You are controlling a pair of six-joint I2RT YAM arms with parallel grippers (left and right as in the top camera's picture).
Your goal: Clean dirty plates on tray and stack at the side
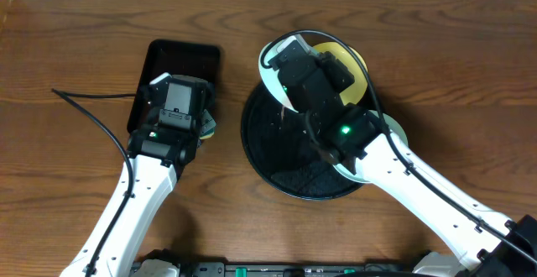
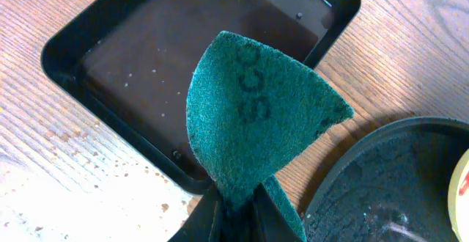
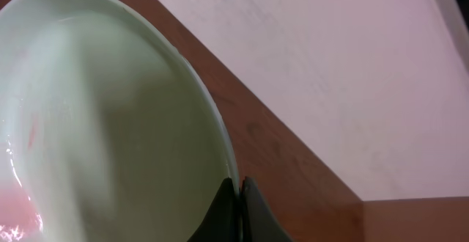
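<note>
The wooden desk (image 1: 84, 42) carries the round black tray (image 1: 277, 168) at its middle and a smaller rectangular tray (image 1: 180, 59) to the left, with a shallow film of liquid in it. A yellow plate (image 1: 357, 67) lies at the round tray's far edge. Another pale plate (image 1: 394, 130) shows at its right edge, mostly hidden under the right arm.

A third, pale greenish plate (image 3: 110, 125) is tilted up over the tray's far-left rim, held only by its thin edge, which the right jaws pinch almost closed. That grip looks to be the main risk. A wet, slick rim could slide out under any sideways scrubbing push, dropping the plate onto the tray or the yellow plate.

The left jaws clamp a folded green scouring pad (image 2: 256, 110) between the two trays, well apart from the held plate. A reddish smear (image 3: 18, 213) marks the plate's face.
</note>
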